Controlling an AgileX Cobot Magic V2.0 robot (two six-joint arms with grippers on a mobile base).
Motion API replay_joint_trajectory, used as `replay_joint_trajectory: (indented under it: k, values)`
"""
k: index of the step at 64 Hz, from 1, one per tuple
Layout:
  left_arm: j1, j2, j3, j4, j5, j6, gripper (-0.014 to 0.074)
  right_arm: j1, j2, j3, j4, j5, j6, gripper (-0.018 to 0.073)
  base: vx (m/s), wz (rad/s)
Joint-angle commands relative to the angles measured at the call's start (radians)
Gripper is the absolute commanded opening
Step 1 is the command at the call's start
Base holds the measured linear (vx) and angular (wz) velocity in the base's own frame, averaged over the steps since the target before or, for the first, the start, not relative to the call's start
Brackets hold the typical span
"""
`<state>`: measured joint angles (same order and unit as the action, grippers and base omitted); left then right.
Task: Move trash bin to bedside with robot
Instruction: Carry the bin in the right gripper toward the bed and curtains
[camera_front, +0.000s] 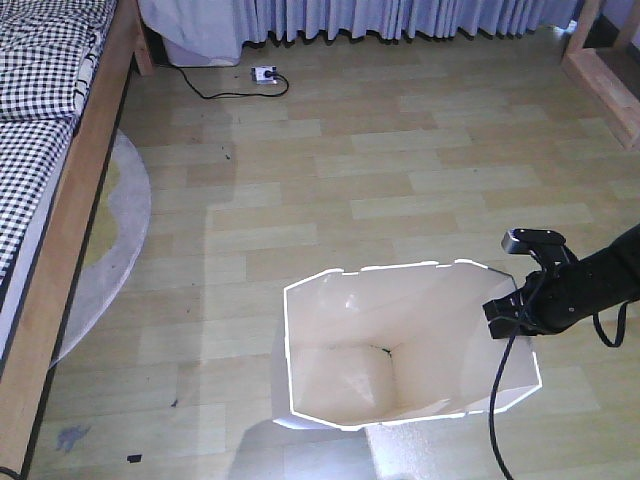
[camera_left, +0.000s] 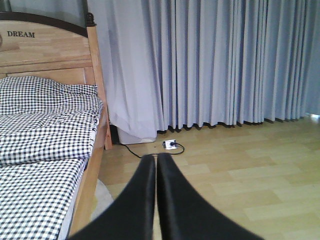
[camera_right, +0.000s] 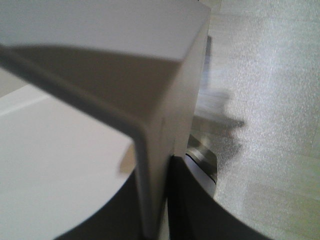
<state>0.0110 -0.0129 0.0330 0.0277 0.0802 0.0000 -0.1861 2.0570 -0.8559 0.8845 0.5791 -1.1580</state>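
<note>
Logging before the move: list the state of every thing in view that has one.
trash bin: upright, lidless, apart from the bed.
right gripper: shut on the trash bin's wall.
left gripper: shut, holding nothing.
bed: covered in checkered bedding.
curtains: drawn shut.
power strip: cable plugged in.

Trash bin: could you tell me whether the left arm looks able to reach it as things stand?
Probably not at once: the left tool, shut, faces the curtains and bed, with no bin in its view. Only the right tool grips the trash bin, on its right wall.
</note>
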Motion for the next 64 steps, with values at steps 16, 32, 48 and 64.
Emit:
replay_joint_trajectory:
  k: [16,32,48,64]
  values:
    - [-0.006,-0.015,0.012,-0.009,-0.074,-0.014,-0.0006,-0.004,-0.065,-0.021,0.098,0.143,0.003,-0.0003,0.19,0.07]
    - [-0.006,-0.015,0.012,-0.009,-0.074,-0.014,-0.0006,-0.004,-0.065,-0.021,0.098,0.143,0.003,-0.0003,0.21,0.04]
    - [-0.006,-0.015,0.012,-0.009,-0.074,-0.014,-0.0006,-0.004,-0.065,-0.021,0.098,0.143,0.003,-0.0003,0.24,-0.01]
    - [-0.006,-0.015,0.012,-0.009,-0.074,-0.014,-0.0006,-0.004,-0.065,-0.021,0.098,0.143,0.003,-0.0003,0.27,-0.02]
